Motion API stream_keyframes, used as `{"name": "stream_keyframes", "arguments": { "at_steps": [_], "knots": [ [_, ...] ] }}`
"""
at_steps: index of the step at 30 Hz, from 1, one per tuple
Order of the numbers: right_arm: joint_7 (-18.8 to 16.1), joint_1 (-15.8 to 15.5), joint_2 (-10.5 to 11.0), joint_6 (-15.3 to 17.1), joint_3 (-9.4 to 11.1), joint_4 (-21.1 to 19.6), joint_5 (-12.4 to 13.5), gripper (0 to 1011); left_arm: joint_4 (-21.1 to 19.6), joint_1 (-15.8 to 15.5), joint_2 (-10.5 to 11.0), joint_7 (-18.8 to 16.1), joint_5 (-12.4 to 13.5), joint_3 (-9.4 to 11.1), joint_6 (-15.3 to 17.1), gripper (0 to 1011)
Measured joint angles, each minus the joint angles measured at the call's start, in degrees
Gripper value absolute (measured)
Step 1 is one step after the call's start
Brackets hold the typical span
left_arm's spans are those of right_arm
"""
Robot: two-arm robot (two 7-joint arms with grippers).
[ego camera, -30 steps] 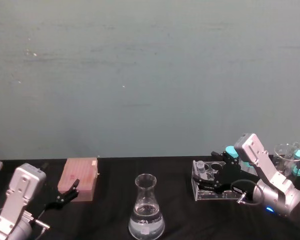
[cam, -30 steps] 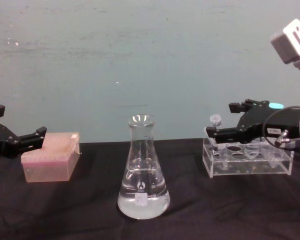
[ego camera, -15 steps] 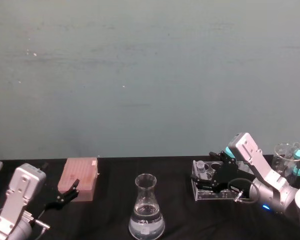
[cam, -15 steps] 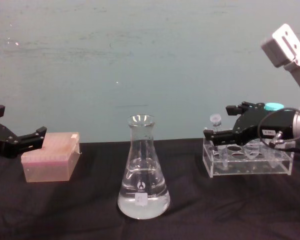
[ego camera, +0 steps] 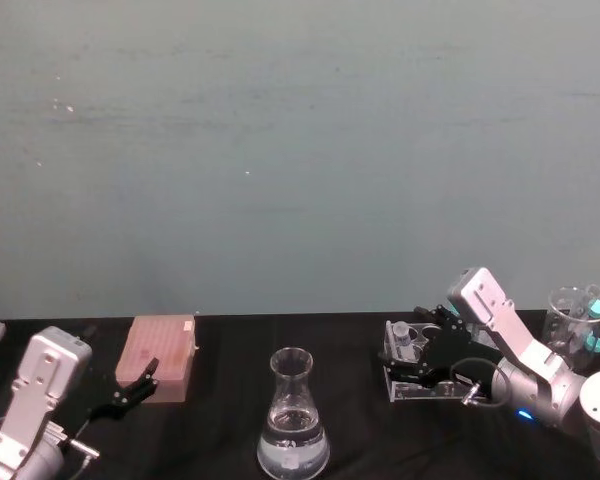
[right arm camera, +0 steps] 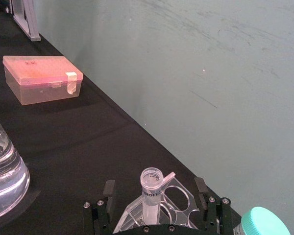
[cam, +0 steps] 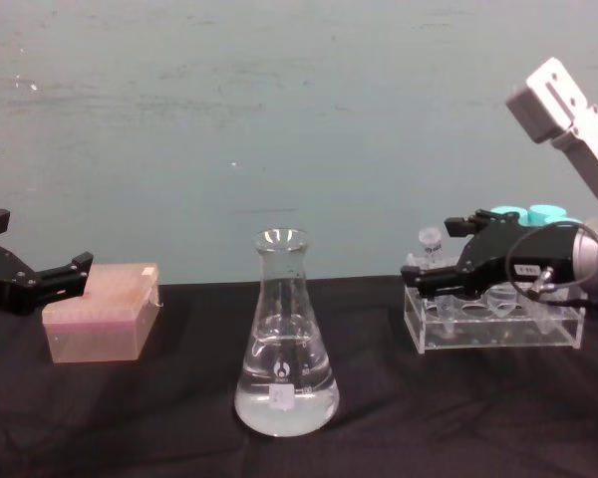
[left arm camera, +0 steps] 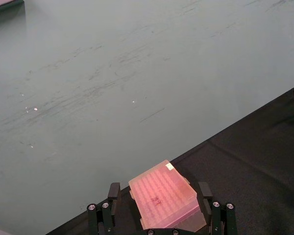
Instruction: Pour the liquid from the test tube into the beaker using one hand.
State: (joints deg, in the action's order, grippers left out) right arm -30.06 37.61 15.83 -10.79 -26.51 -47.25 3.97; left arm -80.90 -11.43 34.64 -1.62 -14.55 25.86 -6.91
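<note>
The pour is not yet beginning. At far left the left pincer (ego camera: 136,386) is idling with its fingers spread, just short of a pink box (cam: 100,314). In the middle the flask (cam: 286,339) is standing upright, already holding some clear liquid (cam: 285,403). To the right the small tube (right arm camera: 151,193) is sitting upright in the clear rack (cam: 498,331), and the right pincer (cam: 419,276) is flanking it with fingers spread, gripping nothing. Grasping, lifting, carrying and tipping are all remaining. A black surface (cam: 149,423) is carrying everything, with a dull grey-green wall (cam: 279,100) standing behind.

The right claw (cam: 417,279) sits at the test tube (cam: 431,238) standing in the clear rack (cam: 498,331).
</note>
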Motion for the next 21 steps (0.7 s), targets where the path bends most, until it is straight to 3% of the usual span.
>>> {"name": "stream_keyframes", "arguments": {
  "at_steps": [21],
  "knots": [
    [0.73, 1.38, -1.23, -1.11, 0.57, 3.38, -1.15, 1003, 0.00, 0.00, 0.00, 0.00, 0.00, 0.00, 0.00, 1000]
  ]
}}
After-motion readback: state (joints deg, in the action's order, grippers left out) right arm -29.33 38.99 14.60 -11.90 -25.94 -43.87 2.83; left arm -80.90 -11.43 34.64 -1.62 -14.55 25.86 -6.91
